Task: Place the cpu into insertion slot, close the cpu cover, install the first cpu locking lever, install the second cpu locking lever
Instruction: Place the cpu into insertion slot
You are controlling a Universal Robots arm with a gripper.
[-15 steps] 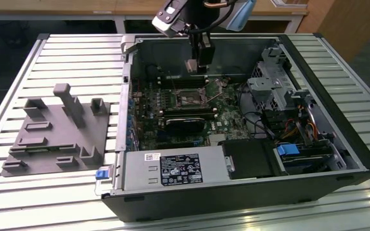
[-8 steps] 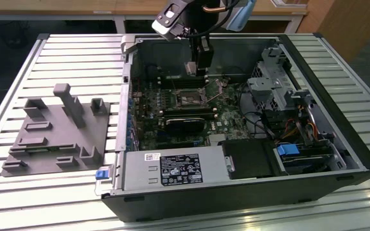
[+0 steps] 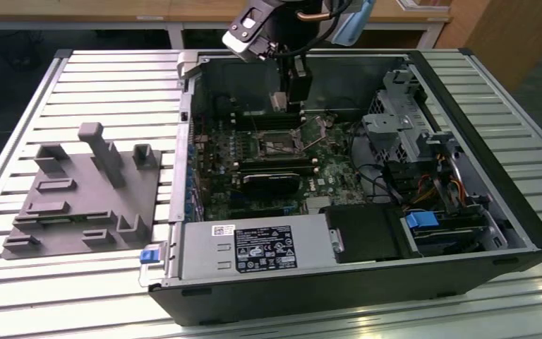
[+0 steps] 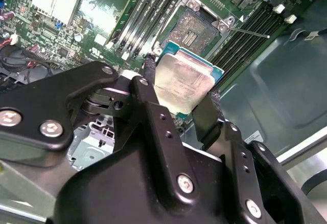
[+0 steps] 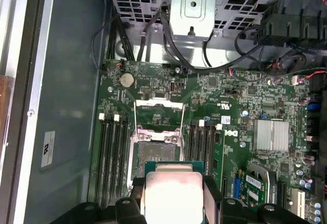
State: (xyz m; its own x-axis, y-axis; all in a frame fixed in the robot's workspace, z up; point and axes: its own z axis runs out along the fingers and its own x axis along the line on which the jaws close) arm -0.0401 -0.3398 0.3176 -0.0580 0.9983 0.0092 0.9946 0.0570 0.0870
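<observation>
In the exterior view an open computer case (image 3: 346, 282) is seen lying on a slatted metal table (image 3: 92, 78), with a grey moulded fixture (image 3: 82, 205) set on the slats at the left of the frame. The gripper (image 3: 290, 102) is seen at the upper centre of the frame, lowered into the case above the green circuit board (image 3: 252, 152).

In both wrist views the cpu (image 4: 184, 83) (image 5: 173, 193) is gripped by its opposite edges between the two black fingers (image 4: 209, 114) (image 5: 212, 198). They are closed to the width of the chip, and its pale metal face is turned toward the cameras. The cpu is held clear of the board and is not seated.

The insertion slot (image 4: 196, 27) (image 5: 156, 147) is seen just beyond the chip, uncovered, with its dark centre exposed. It lies between rows of long black memory slots (image 5: 110, 157). The cpu cover (image 5: 158, 112) appears swung back at the far edge of the slot. A thin locking lever (image 4: 250, 31) is seen projecting beside the slot, unlatched.
</observation>
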